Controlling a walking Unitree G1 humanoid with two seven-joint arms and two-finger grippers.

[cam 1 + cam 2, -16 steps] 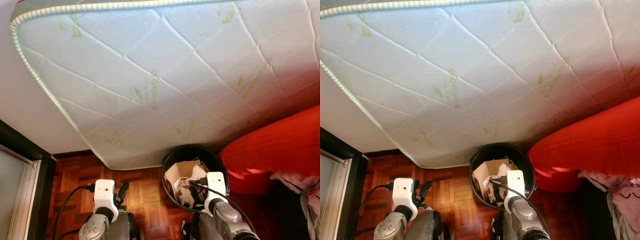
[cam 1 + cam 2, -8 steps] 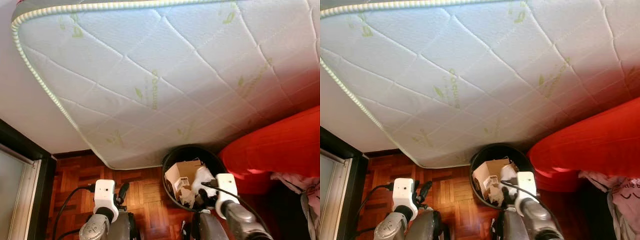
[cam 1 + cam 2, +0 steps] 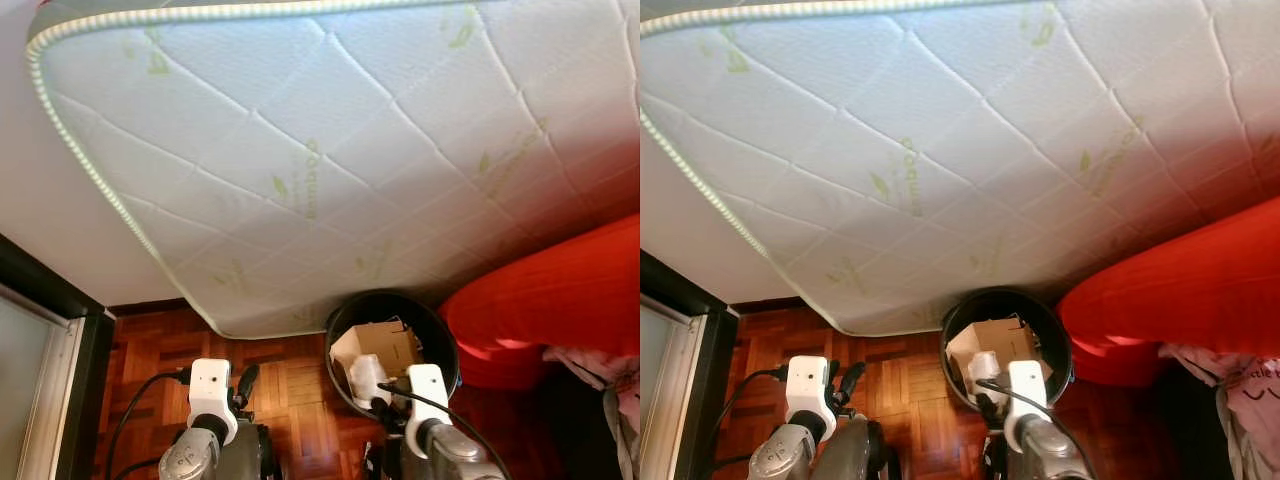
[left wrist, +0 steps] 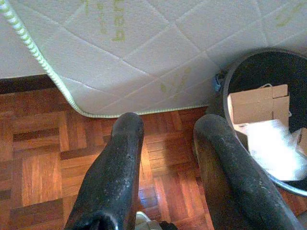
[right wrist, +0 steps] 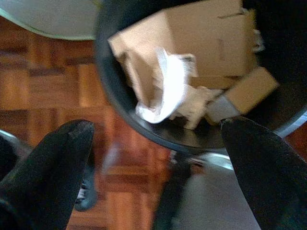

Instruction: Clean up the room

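Observation:
A round black bin (image 3: 392, 294) stands on the parquet below a leaning mattress. Inside lie a cardboard box (image 3: 388, 343) and a crumpled white wad (image 3: 362, 374). My right gripper (image 3: 385, 403) hovers over the bin's near rim. In the right wrist view it is open (image 5: 154, 125), nothing between its fingers, with the white wad (image 5: 170, 86) and cardboard (image 5: 211, 38) in the bin (image 5: 109, 96) below. My left gripper (image 3: 243, 382) is held low over the floor, left of the bin. It is open and empty (image 4: 170, 122), and the bin (image 4: 240, 67) lies off to one side.
A white quilted mattress (image 3: 320, 150) leans against the wall, its lower edge just behind the bin. A red cushion (image 3: 550, 290) presses against the bin's right side, with crumpled clothes (image 3: 612, 375) beyond. A dark door frame (image 3: 60, 300) is at left. Bare parquet (image 3: 290, 385) lies between frame and bin.
My right wrist swung right, then came back left and lower over the bin's near rim. The white wad now lies further left in the bin. The left arm has not moved.

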